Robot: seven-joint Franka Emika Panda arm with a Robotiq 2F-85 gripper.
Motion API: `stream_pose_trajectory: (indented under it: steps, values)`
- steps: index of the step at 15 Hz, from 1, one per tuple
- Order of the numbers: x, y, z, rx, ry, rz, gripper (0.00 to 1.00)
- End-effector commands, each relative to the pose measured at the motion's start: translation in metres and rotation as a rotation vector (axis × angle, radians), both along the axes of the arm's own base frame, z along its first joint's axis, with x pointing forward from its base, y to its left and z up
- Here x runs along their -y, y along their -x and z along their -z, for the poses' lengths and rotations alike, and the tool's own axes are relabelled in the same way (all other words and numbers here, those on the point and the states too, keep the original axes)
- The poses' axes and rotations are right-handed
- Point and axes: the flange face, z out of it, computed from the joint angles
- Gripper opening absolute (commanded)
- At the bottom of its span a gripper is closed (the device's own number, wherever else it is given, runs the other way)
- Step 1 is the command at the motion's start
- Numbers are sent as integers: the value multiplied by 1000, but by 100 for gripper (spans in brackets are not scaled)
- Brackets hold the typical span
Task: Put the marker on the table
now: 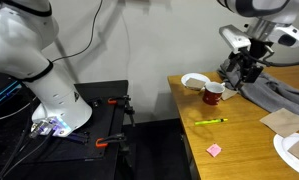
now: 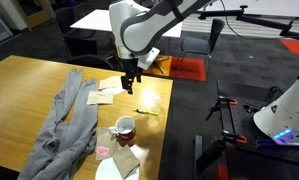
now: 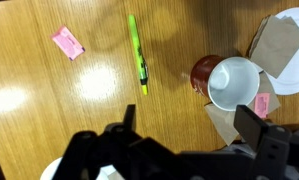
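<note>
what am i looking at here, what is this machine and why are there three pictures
It is a white robot arm with a two-fingered hand. Two pictures come from cameras standing in the room; the third comes from a camera on the wrist, looking down past the hand. On the wooden table lie a yellow-green marker, a red mug, a pink scrap, a grey cloth and a white plate. The hand is open and holds nothing; it hovers near the mug.
</note>
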Motion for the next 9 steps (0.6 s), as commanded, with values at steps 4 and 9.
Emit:
stream_pose_trajectory:
  steps: [4,9]
  values:
    - [0,46,-30,38,46,16,100]
    - [0,38,-24,20,28,9,100]
